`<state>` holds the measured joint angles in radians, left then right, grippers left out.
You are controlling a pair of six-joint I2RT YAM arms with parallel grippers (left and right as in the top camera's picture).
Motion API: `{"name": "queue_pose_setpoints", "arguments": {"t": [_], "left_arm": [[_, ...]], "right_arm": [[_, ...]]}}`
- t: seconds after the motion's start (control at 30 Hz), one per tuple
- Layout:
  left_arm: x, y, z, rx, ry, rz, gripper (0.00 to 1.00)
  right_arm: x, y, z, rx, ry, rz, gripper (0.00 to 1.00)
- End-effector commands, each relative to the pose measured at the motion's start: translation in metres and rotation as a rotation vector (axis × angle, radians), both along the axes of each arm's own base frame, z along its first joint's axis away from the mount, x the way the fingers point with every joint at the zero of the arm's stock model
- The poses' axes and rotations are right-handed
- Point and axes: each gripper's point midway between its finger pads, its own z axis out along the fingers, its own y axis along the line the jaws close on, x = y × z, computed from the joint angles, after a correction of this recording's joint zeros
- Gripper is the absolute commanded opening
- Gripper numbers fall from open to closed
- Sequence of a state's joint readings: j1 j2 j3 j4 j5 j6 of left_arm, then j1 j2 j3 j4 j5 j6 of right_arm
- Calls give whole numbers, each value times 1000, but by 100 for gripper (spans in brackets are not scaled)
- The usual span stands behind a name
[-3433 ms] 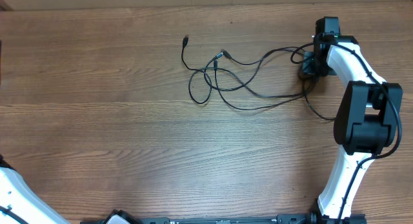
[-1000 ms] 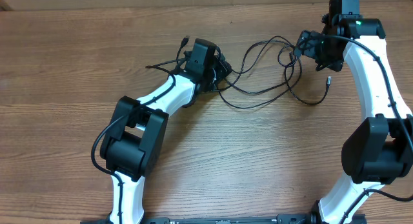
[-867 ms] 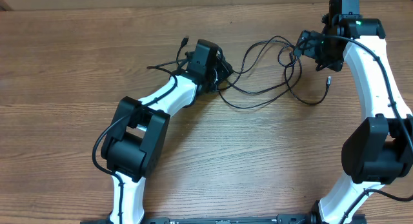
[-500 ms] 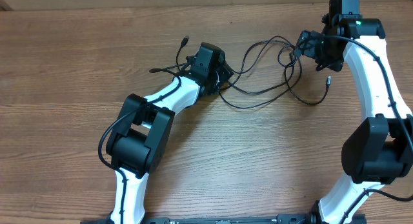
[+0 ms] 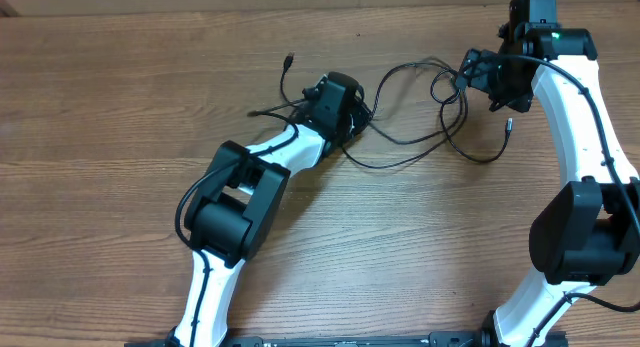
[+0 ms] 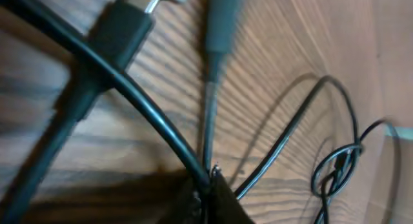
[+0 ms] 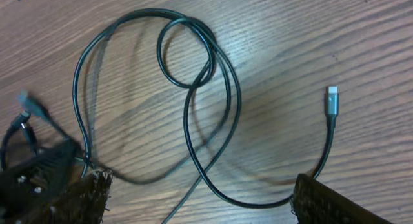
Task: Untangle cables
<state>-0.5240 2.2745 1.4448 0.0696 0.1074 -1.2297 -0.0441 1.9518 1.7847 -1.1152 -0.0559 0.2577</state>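
Thin black cables [image 5: 420,137] lie tangled across the far middle of the wooden table, running from a plug end [image 5: 288,59] on the left to a silver plug [image 5: 508,124] on the right. My left gripper [image 5: 352,119] sits on the left part of the tangle. In the left wrist view it [image 6: 208,183] is shut on one cable [image 6: 148,114] where strands cross, with two plugs [image 6: 122,30] just beyond. My right gripper [image 5: 485,77] hovers over the right loops. In the right wrist view it [image 7: 206,204] is open, with cable loops [image 7: 193,75] and a plug [image 7: 332,100] lying under it.
The table [image 5: 120,137] is brown wood, with its far edge along the top of the overhead view. Both white arms reach in from the near edge, the left arm's elbow [image 5: 235,202] low over the middle and the right arm [image 5: 580,137] along the right side.
My left arm came in over the tangle, slid right, and its gripper shut on a cable. The left loops shifted right with it. My right arm has held still for the last second.
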Motion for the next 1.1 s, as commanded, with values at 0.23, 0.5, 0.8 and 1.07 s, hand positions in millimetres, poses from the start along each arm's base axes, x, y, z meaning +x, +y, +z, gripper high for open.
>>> {"name": "queue_pose_setpoints", "arguments": {"t": [0.23, 0.5, 0.8, 1.07], "left_arm": [[7, 42, 54, 54, -75, -127, 4], [-9, 91, 207, -5, -279, -186, 4], [-27, 185, 341, 8, -572, -103, 4], [-47, 293, 416, 197, -704, 45, 4]], "right_arm": [[0, 5, 6, 30, -10, 6, 88], [0, 22, 8, 126, -13, 41, 88], [0, 37, 12, 202, -18, 72, 86], [-2, 52, 5, 193, -11, 108, 92]]}}
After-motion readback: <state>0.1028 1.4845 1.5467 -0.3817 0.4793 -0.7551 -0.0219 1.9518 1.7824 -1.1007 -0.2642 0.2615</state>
